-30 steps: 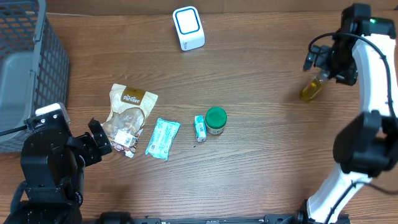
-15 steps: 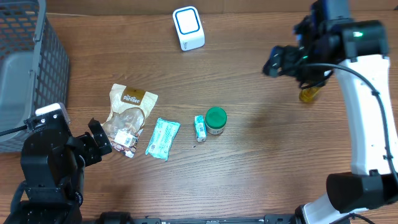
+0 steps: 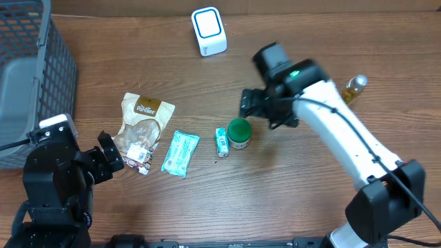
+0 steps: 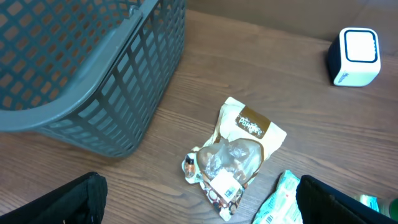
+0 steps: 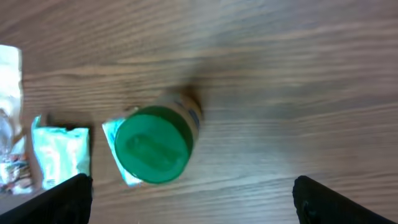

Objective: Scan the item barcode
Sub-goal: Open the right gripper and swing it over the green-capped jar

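Note:
The white scanner with a blue ring (image 3: 208, 31) stands at the back of the table. Near the middle stands a green-lidded jar (image 3: 239, 132) beside a small teal pack (image 3: 221, 141). My right gripper (image 3: 265, 110) hovers open just above and behind the jar. In the right wrist view the jar (image 5: 152, 144) lies ahead of the right gripper (image 5: 199, 205) and left of centre, with bare wood between the fingers. My left gripper (image 3: 110, 155) rests open at the front left, beside a snack bag (image 3: 141, 125). In the left wrist view the snack bag (image 4: 239, 152) lies ahead of the left gripper (image 4: 205, 208).
A grey basket (image 3: 34, 76) fills the back left corner. A teal packet (image 3: 180, 153) lies between the snack bag and the jar. A yellow bottle (image 3: 351, 89) stands at the right, behind my right arm.
My right arm has swung left from the yellow bottle at the far right to above the green-lidded jar. The bottle stays on the table. The left arm has not moved.

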Tool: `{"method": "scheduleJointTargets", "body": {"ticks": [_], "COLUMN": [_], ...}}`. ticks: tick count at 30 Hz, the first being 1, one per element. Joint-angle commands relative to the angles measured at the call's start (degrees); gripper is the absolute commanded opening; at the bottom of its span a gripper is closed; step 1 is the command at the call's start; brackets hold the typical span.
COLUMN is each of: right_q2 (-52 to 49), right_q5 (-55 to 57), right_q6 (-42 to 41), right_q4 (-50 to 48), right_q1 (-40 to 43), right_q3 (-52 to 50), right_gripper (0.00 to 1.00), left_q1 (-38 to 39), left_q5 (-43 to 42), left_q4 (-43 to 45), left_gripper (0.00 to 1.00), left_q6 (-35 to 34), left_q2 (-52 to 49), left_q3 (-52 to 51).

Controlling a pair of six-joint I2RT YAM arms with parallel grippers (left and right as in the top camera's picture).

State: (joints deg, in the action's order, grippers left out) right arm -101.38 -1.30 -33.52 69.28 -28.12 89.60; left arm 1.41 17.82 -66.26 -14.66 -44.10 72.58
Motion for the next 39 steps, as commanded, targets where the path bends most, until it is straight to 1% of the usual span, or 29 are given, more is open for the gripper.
{"method": "scheduleJointTargets", "body": {"ticks": [1,5,11,23,27,29,34,36,39], "right_q2": [-0.04,-0.35,-0.46,-0.55,-0.55,-0.55,-0.55,-0.52,-0.52], "right_q5": [4.72,4.70,4.68,4.66,4.02,4.04,3.98,3.15,2.29], "right_q6": [-7.19,-7.23,-10.43,-8.66,4.98,9.44,18.18,23.04,24.41], "right_q4": [-6.56,-13.79,-19.67,-25.14,-25.68,-25.64,-25.68,-24.22,-20.41], "right_q1": [-4.13,-6.05,-6.12,-6.19,-6.34,-6.32,-6.32,-6.32,-6.32], "right_q3": [-4.59,-8.59,-12.33,-18.10,-18.18,-18.18,-17.99,-16.48,-12.83], "right_gripper": [1.00,1.00,1.00,1.00,1.00,1.00,1.00,1.00,1.00], "left_q1": [-0.31,-0.31,-0.31,-0.31,-0.31,-0.31,-0.31,-0.31,-0.31], "left_q5": [0.61,0.61,0.61,0.61,0.61,0.61,0.61,0.61,0.61], "left_q4": [0.04,0.04,0.04,0.04,0.04,0.04,0.04,0.04,0.04], "left_gripper": [1.00,1.00,1.00,1.00,0.99,1.00,0.99,0.99,1.00], "left_q6": [-0.13,-0.13,-0.13,-0.15,-0.15,-0.15,-0.15,-0.15,-0.15], "left_q2": [0.22,0.22,0.24,0.24,0.22,0.22,0.22,0.24,0.22], "left_q3": [0.31,0.31,0.31,0.31,0.31,0.31,0.31,0.31,0.31]}}
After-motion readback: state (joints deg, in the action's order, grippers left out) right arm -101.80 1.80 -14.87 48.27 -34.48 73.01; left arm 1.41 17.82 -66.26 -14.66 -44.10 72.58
